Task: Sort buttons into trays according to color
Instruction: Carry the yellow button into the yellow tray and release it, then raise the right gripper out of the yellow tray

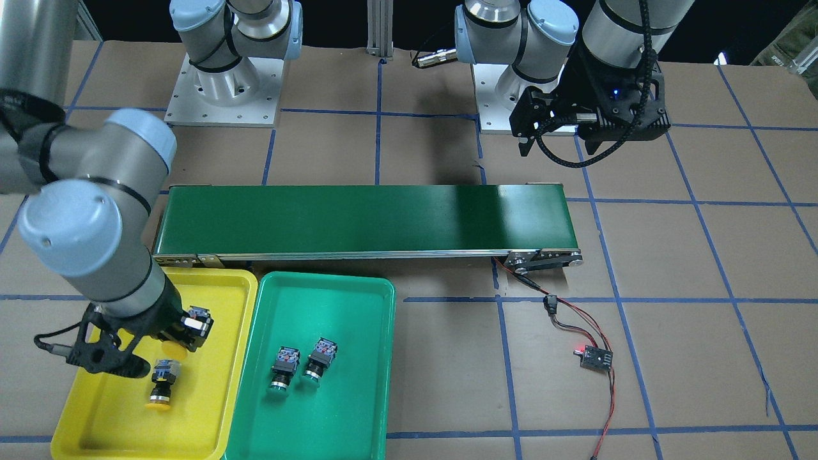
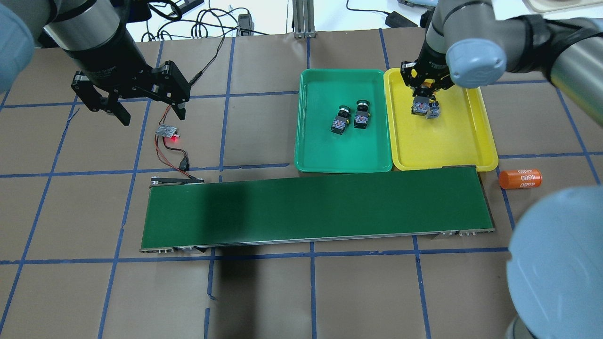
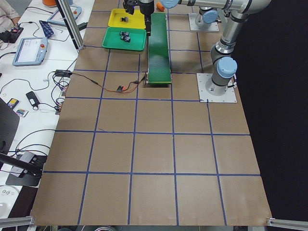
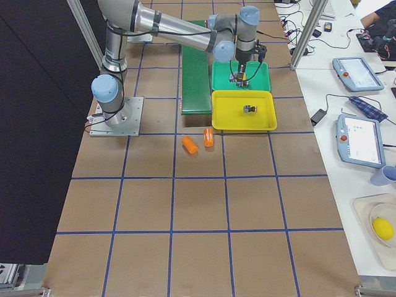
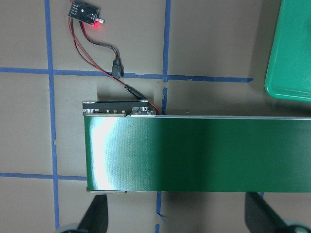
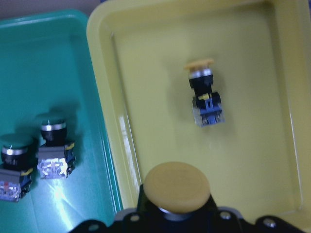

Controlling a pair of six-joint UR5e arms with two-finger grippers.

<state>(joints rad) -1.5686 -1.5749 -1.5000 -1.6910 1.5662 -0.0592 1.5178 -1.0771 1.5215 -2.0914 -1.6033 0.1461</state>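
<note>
While the right gripper (image 1: 184, 331) was clamped on a yellow-capped button (image 6: 177, 187) just above the yellow tray (image 1: 223, 281), the wrist view only showed its round cap, body hidden. The other yellow button (image 1: 163, 380) lay on its side in that tray, and the green buttons (image 1: 284, 365) were in the green tray (image 1: 358, 287). The left gripper (image 2: 151, 114) hung open, well apart.

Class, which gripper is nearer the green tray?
Right. The right gripper holds a yellow button over the adjacent yellow tray; the left gripper hovers far off, near the sensor board.
</note>
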